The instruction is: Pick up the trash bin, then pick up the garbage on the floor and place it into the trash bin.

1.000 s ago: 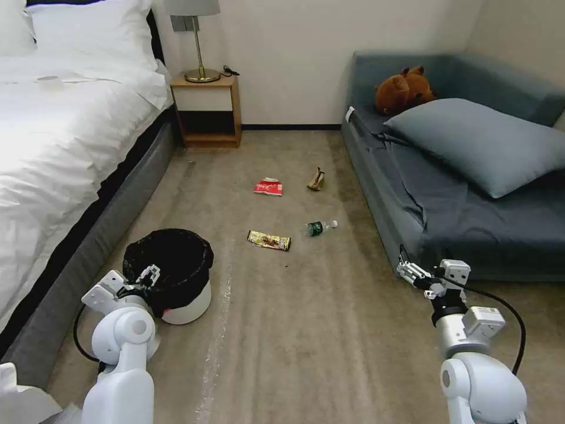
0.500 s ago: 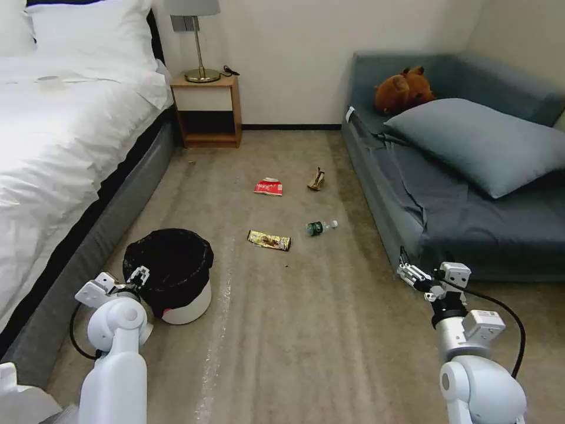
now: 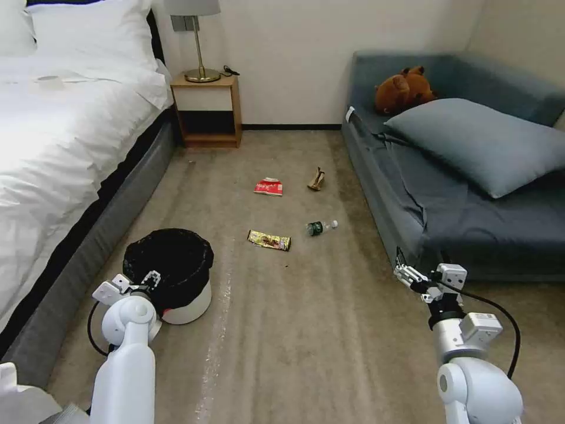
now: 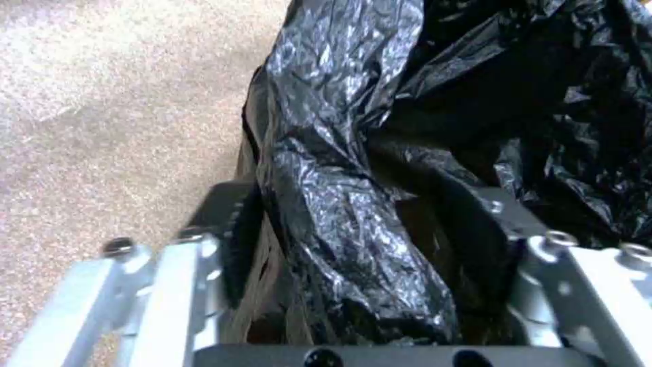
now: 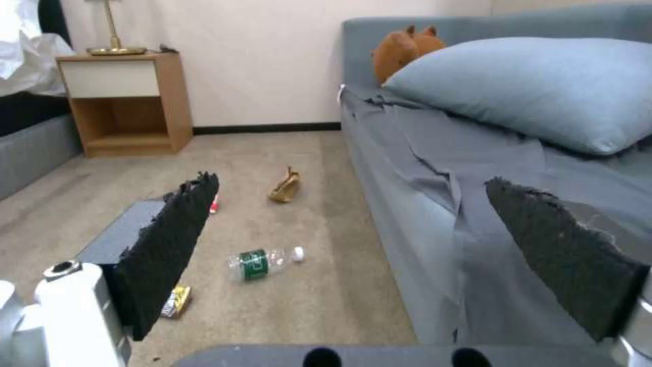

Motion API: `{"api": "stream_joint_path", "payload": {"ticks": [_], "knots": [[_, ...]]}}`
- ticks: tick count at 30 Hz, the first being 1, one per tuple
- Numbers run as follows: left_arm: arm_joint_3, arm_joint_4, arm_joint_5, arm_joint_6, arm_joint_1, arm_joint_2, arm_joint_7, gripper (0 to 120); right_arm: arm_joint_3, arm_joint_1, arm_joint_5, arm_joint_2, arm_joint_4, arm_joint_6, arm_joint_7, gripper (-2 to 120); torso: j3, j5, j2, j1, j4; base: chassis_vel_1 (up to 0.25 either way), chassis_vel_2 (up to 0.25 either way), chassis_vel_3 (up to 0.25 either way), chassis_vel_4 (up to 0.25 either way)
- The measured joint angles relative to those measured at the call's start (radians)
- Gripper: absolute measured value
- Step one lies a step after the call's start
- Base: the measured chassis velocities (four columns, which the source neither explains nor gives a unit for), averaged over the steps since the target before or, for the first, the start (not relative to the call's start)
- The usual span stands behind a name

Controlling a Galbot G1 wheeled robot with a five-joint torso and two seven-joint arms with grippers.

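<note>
Black-lined trash bin sits on the carpet near the bed's edge. Left gripper at its near rim, jaws straddling the folded bag, clamped or not I can't tell. Right gripper hangs apart by the sofa's front edge. Bottle, wrapper, red packet, tan scrap lie mid-floor.

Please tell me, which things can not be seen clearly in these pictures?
- Inside of the trash bin: head view, black bag hides any contents.
- Left tool: left wrist view, bag folds between its fingers; whether they pinch the rim cannot be told.
- Snack wrapper: right wrist view, mostly behind a finger of the open right tool.
- Bottle label: too small to read.
</note>
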Motion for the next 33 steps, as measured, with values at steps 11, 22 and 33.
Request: {"api": "stream_joint_path", "payload": {"ticks": [11, 22, 33], "knots": [[-0.003, 0.016, 0.007, -0.008, 0.005, 0.002, 0.001, 17, -0.002, 0.004, 0.013, 0.001, -0.021, 0.02, -0.01, 100, 0.0, 0.0, 0.0, 0.0, 0.0001, 0.0, 0.0, 0.0, 0.0], [-0.006, -0.021, 0.04, 0.037, 0.047, 0.012, 0.055, 2, 0.003, 0.005, 0.012, 0.001, -0.041, 0.039, -0.017, 100, 0.0, -0.0003, 0.0, 0.0, 0.0, 0.0, 0.0, 0.0, 0.0], [-0.033, -0.172, 0.125, 0.171, 0.133, 0.07, 0.187, 2, -0.036, 0.036, 0.063, -0.006, -0.136, 0.067, 0.101, 100, 0.0, 0.0001, 0.0, 0.0, 0.0001, 0.0, 0.0, 0.0, 0.0]]}}
